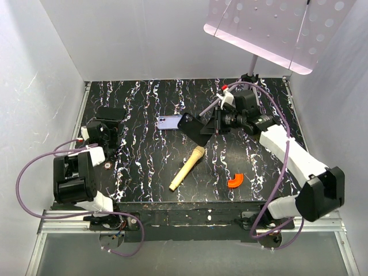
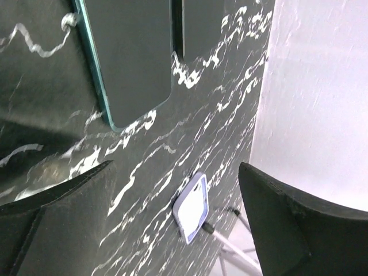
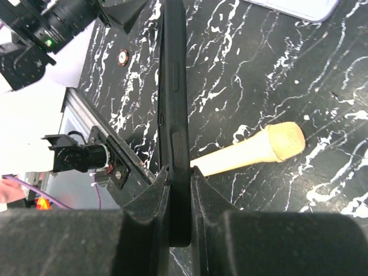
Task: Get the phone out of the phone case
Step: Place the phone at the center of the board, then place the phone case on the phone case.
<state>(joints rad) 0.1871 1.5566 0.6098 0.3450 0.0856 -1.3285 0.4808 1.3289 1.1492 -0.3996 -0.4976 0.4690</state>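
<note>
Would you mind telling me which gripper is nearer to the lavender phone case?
Right. The right gripper, shut on the phone, hovers just right of the phone case; the left gripper, open, is farther off to its left.

Robot lab test cell, white enclosure walls (image 1: 172, 40), black marbled table (image 1: 144, 172), perforated overhead panel (image 1: 270, 29)

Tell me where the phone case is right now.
In the top view the phone case lies flat near the middle of the table, just left of the phone pinched in the right gripper, beyond the wooden stick.
</note>
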